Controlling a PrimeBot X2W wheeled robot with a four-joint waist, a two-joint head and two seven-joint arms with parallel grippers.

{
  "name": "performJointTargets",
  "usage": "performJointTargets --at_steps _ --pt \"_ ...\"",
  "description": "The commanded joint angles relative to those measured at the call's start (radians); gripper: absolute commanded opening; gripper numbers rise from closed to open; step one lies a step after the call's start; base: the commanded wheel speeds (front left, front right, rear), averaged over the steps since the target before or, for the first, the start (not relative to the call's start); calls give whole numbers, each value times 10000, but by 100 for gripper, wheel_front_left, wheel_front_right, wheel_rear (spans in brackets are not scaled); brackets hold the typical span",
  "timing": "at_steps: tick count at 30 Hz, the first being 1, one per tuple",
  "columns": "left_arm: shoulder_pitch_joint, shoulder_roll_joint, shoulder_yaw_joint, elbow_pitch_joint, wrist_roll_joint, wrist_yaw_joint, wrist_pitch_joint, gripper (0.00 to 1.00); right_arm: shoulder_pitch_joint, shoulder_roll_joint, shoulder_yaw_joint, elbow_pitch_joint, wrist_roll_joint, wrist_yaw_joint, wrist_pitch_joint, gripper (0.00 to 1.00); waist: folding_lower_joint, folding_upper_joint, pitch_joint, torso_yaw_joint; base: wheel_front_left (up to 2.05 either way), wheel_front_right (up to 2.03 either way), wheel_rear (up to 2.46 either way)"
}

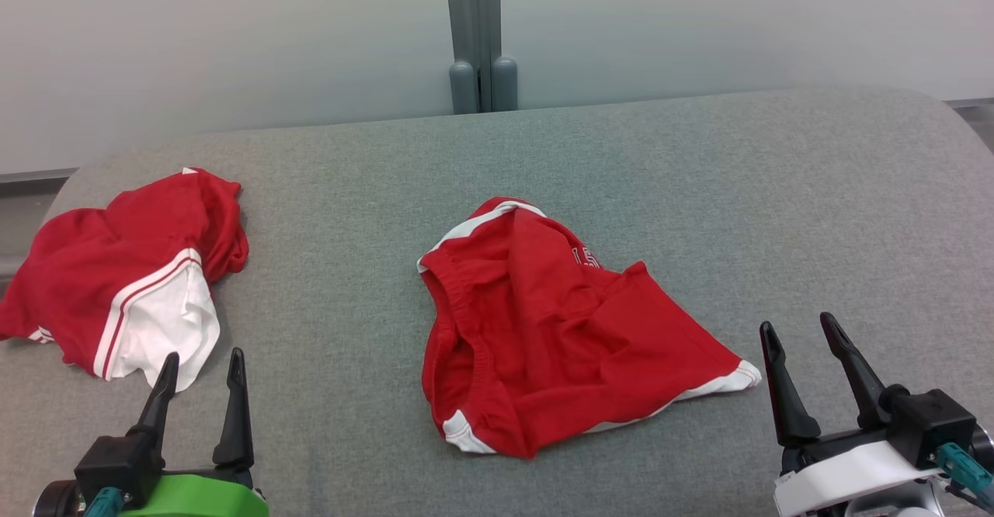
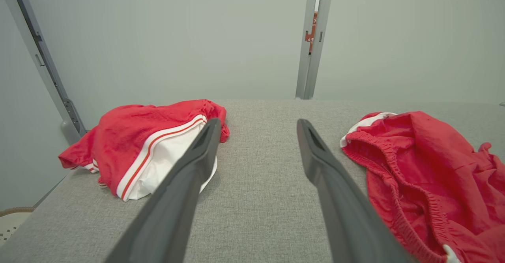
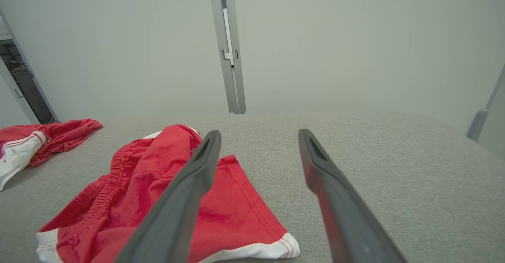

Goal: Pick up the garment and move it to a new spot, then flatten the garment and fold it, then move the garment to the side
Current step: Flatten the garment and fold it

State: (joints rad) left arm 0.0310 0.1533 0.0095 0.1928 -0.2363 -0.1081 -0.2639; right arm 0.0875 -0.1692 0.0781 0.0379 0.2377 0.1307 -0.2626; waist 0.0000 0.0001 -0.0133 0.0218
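A crumpled red garment [image 1: 559, 323] with white trim lies in the middle of the grey padded table [image 1: 621, 160]. It also lies at the right of the left wrist view, garment [image 2: 426, 176], and at the lower left of the right wrist view, garment [image 3: 165, 200]. My left gripper [image 1: 202, 366] hovers open near the front left, with nothing between its fingers. My right gripper [image 1: 800, 331] stands open at the front right, just right of the garment's white-edged corner. From each wrist camera, the left gripper [image 2: 258, 124] and the right gripper [image 3: 258, 134] show wide gaps over bare table.
A second red and white garment [image 1: 124, 276] lies bunched at the table's left end, its white part just beyond my left fingertips. A grey post [image 1: 474, 36] stands behind the table against a pale wall. Bare table stretches to the right and back.
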Motion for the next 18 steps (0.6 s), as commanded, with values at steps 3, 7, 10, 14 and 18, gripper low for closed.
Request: performJointTargets --at_steps 3,7,10,14,18 --pt "154 79 -12 -59 -56 52 22 100 68 25 7 15 -79 1 -32 100 0 -1 -17 47 0 0 0" --pt "166 99 -36 -44 -81 84 24 100 50 22 39 41 -86 1 -32 100 0 -1 -28 88 0 0 0" --pt "173 105 -43 -61 -96 116 23 100 52 18 48 65 -73 1 -32 100 0 -1 -31 103 0 0 0" --pt "176 133 -38 -72 -152 132 21 100 9 5 94 110 -54 1 -33 100 0 -1 -21 99 0 0 0" --pt "183 157 -40 -47 -187 149 19 100 -27 0 101 153 -35 1 -33 100 0 -1 -15 74 0 0 0"
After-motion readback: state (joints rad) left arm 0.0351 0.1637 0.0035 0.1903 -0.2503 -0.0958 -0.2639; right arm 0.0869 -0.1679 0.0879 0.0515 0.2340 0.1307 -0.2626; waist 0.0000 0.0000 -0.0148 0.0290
